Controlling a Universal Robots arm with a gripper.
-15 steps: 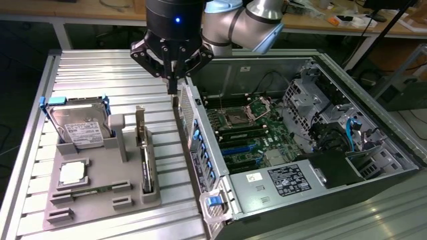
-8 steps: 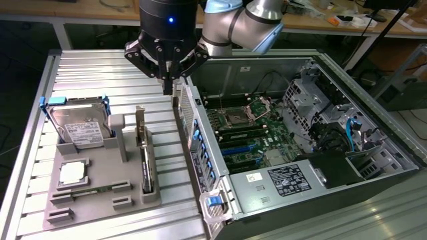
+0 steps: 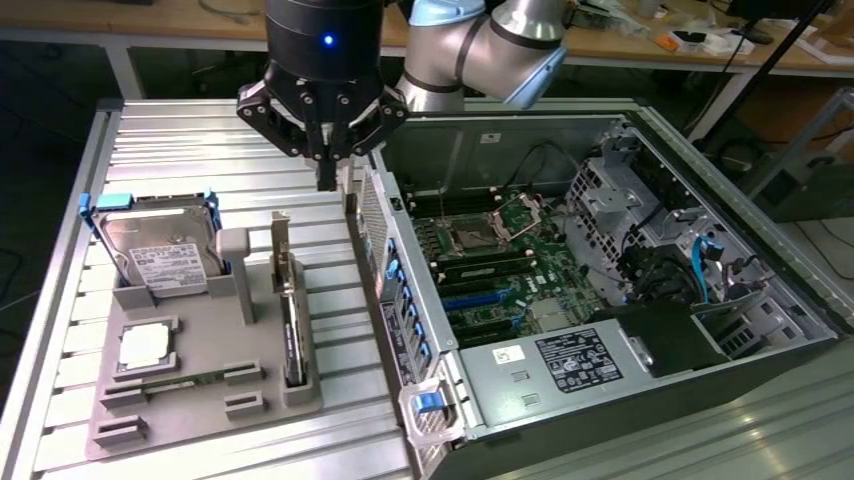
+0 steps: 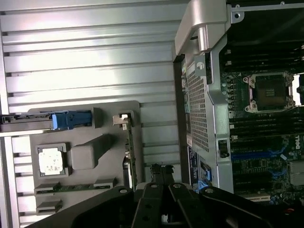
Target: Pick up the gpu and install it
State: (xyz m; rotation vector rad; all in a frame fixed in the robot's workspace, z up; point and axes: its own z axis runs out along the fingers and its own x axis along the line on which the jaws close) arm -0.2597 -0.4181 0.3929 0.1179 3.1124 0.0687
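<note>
My claw point(image 4: 159, 168) sits closest to the lens, pinched shut on nothing, hanging over the table point(image 3: 200, 150) between the tray point(image 3: 200, 425) and the open case point(image 3: 481, 140). The gpu point(image 3: 291, 325) stands on edge in the tray's slot, near the claw and just beside the case wall, untouched. I judge the main risk to be a descent with the fingers closed, which would jab the card's thin top edge, or a sideways drift into the case wall, since that gap looks tight.
</note>
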